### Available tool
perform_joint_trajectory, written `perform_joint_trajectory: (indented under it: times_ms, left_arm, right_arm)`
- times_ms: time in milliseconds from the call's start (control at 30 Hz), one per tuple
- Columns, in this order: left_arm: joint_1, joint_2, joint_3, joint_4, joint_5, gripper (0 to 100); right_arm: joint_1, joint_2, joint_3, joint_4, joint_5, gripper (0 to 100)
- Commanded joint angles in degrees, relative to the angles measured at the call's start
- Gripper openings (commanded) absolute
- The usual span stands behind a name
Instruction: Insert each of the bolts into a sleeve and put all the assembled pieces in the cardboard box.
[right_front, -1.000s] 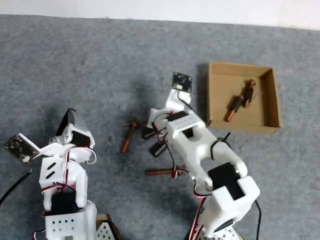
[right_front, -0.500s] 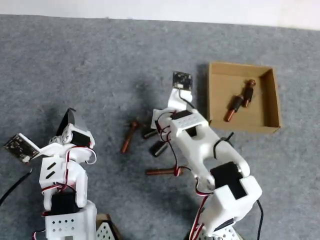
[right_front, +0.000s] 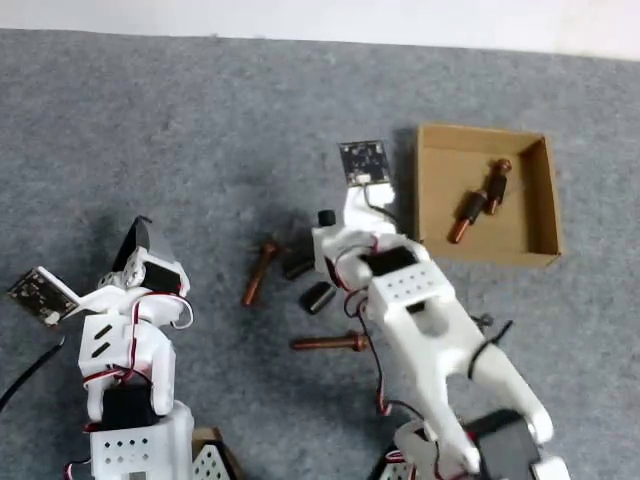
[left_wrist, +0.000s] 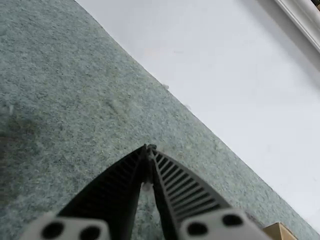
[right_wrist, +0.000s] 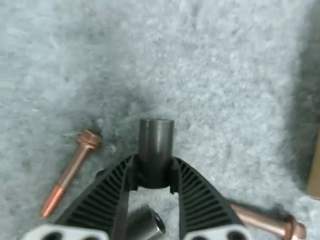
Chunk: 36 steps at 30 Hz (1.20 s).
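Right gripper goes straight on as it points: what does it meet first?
Probably just the grey mat. Nothing lies ahead of the right gripper and the sleeve it holds; the loose bolts sit off to either side. Depth is unclear.

Two copper bolts (right_front: 259, 272) (right_front: 330, 343) flank a black sleeve (right_front: 318, 297), second sleeve (right_wrist: 156, 145) gripped upright; two assembled pieces (right_front: 466, 215) (right_front: 496, 185) in cardboard box (right_front: 481, 134).

Loose bolts: two, bolt (right_front: 257, 273), bolt (right_front: 328, 343). Bare sleeves: three, sleeve (right_front: 326, 217), sleeve (right_front: 297, 267), sleeve (right_front: 318, 297). Assembled pieces: two, piece (right_front: 467, 215), piece (right_front: 497, 183). Cardboard box (right_front: 433, 140): one.
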Motion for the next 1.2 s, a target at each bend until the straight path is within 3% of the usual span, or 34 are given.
perform_joint_trajectory:
  times_ms: [0,300,500,700,833,1067,1167]
  left_arm:
    - [-0.13,-0.66,1.1,0.0,-0.44,2]
    - [-0.13,-0.66,1.1,-0.09,-0.44,2]
    - [-0.13,-0.66,1.1,-0.18,-0.44,2]
    - [-0.13,-0.66,1.1,-0.18,-0.44,2]
    - [-0.13,-0.75,1.1,-0.18,-0.44,2]
    - [-0.13,-0.75,1.1,-0.18,-0.44,2]
    - [-0.13,-0.75,1.1,-0.18,-0.44,2]
  right_arm:
    - [0.84,-8.75,1.27,0.04,0.62,0.5]
    - [-0.22,-17.89,13.76,0.57,0.62,0.5]
    - [0.22,-22.99,15.87,9.8,1.41,0.5]
    - [9.01,-24.84,20.18,14.29,7.91,0.5]
    - [10.68,-24.84,24.66,14.11,11.43,1.1]
    - [10.77,-24.84,25.45,14.2,11.52,19.8]
    - [10.77,-24.84,25.45,14.2,11.52,20.1]
